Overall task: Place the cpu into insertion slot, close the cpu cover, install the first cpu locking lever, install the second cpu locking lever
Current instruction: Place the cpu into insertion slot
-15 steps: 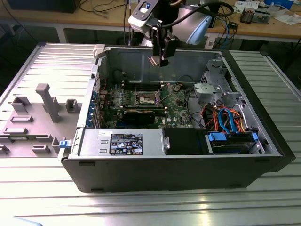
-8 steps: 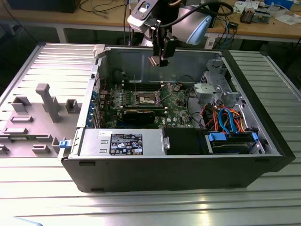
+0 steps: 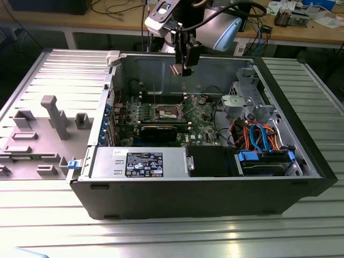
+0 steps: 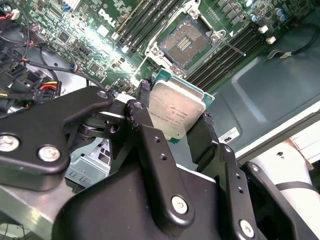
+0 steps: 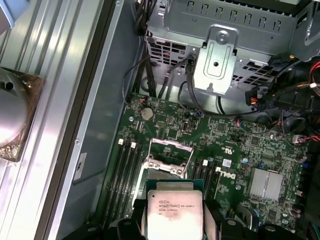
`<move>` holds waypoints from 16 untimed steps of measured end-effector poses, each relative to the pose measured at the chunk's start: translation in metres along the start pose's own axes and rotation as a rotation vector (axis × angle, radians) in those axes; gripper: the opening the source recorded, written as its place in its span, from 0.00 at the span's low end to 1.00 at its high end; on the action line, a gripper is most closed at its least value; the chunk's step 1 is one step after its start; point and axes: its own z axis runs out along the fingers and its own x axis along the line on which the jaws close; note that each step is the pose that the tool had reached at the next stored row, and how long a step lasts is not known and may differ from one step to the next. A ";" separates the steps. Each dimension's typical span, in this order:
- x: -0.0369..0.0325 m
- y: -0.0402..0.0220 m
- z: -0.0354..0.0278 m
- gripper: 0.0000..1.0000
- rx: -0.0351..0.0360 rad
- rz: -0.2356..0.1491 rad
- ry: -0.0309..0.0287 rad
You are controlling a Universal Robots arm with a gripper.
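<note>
- Well, the cpu [image 4: 176, 112] hangs clear above the slot [image 4: 184, 42], not touching it, its silver top showing in both wrist views.
- The gripper [image 3: 180, 68] is clamped on it, with black fingers [image 4: 150, 137] pressing two opposite edges.
- The slot lies uncovered, its dark centre bare.
- Long memory slots [image 4: 227, 52] flank the slot on both sides.
- The green motherboard [image 5: 225, 130] spreads around the slot, down inside the open case [image 3: 188, 193].

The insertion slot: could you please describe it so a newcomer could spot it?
Look inside the open computer case at the green motherboard. Between two banks of long black memory slots sits the insertion slot. It alone is square, with a shiny metal rim and dark centre.
</note>
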 end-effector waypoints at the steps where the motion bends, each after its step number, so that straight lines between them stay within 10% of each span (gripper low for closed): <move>1: 0.0000 0.0000 0.0001 0.54 0.0000 0.007 -0.0005; 16: 0.0000 -0.0001 0.0012 0.54 -0.0014 0.141 -0.0089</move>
